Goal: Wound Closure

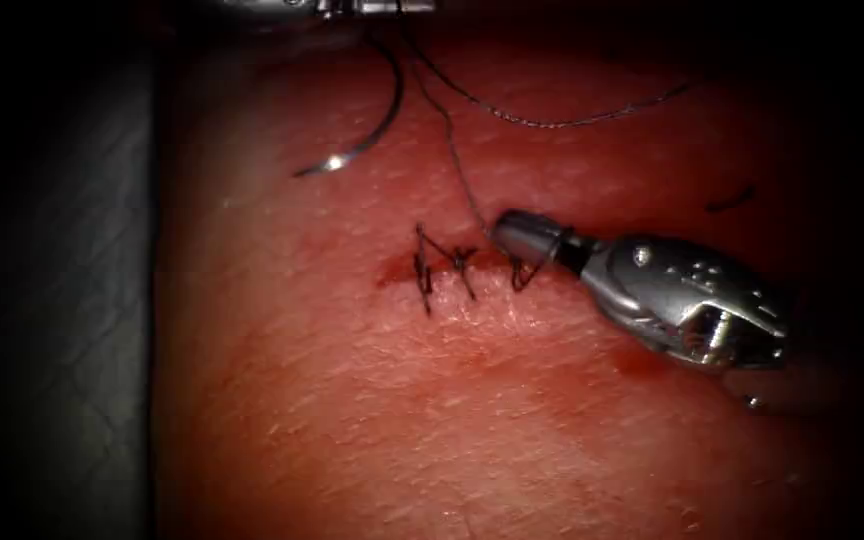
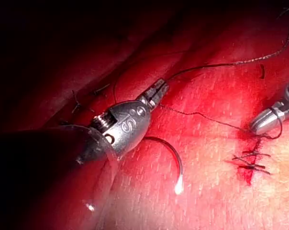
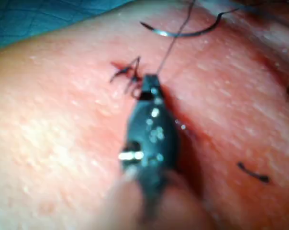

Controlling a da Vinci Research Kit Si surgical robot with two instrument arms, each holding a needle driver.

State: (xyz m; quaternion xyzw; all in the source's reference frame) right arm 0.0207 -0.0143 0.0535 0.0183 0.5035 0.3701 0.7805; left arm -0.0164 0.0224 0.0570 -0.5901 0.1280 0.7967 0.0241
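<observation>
The cut (image 1: 392, 272) in the tissue (image 1: 402, 420) carries two dark stitches (image 1: 442, 268). My right tool (image 1: 504, 232) rests at the cut's right end, jaws shut where a strand of thread (image 1: 457, 165) meets their tip, with a loop wound round them. The same tool shows in its own view (image 3: 149, 82) and in the left wrist view (image 2: 259, 125). My left tool (image 2: 156, 91) is up at the far edge (image 1: 372, 8), jaws shut on the thread. The curved needle (image 1: 377, 130) (image 2: 173, 153) (image 3: 183, 33) hangs beside it, out of the tissue, left of the cut.
A long strand of thread (image 1: 552, 122) trails off to the right over the tissue. A short cut end of thread (image 1: 732, 200) lies right of the wound. A dark cloth (image 1: 52, 300) borders the tissue on the left.
</observation>
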